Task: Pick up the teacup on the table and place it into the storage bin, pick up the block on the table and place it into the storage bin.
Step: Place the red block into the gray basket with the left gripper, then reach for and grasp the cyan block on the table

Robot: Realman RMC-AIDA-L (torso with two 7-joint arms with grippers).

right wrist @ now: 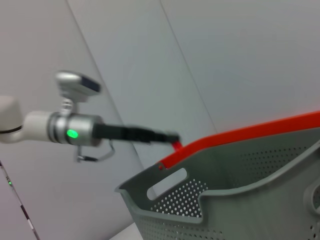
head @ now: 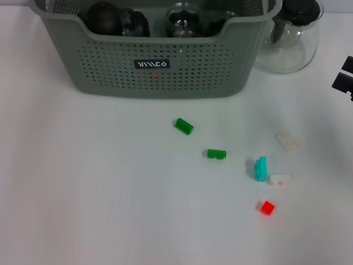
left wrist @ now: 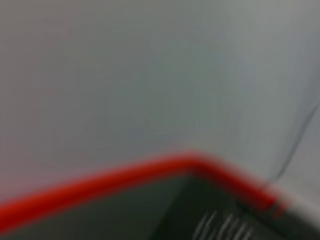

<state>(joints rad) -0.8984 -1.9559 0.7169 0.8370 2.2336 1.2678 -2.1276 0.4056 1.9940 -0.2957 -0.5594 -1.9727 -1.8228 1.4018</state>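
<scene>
The grey-green storage bin (head: 160,69) stands at the back of the table, and its perforated rim (right wrist: 210,200) shows at the lower right of the right wrist view. Inside it sit a clear glass teacup (head: 185,16) and dark round items (head: 113,21). Several small blocks lie loose on the white table: two green (head: 184,126) (head: 217,153), one cyan (head: 260,168), two whitish (head: 279,179) (head: 286,141) and one red (head: 267,207). A black part of my right gripper (head: 345,80) shows at the right edge, well above the blocks. My left gripper (right wrist: 167,137) reaches out beyond the bin's far side, seen in the right wrist view.
A clear glass pitcher (head: 289,38) with a black lid stands right of the bin. The left wrist view holds a blurred red band (left wrist: 150,170) against a grey wall, with the dark bin below it. A red edge (right wrist: 250,132) runs behind the bin.
</scene>
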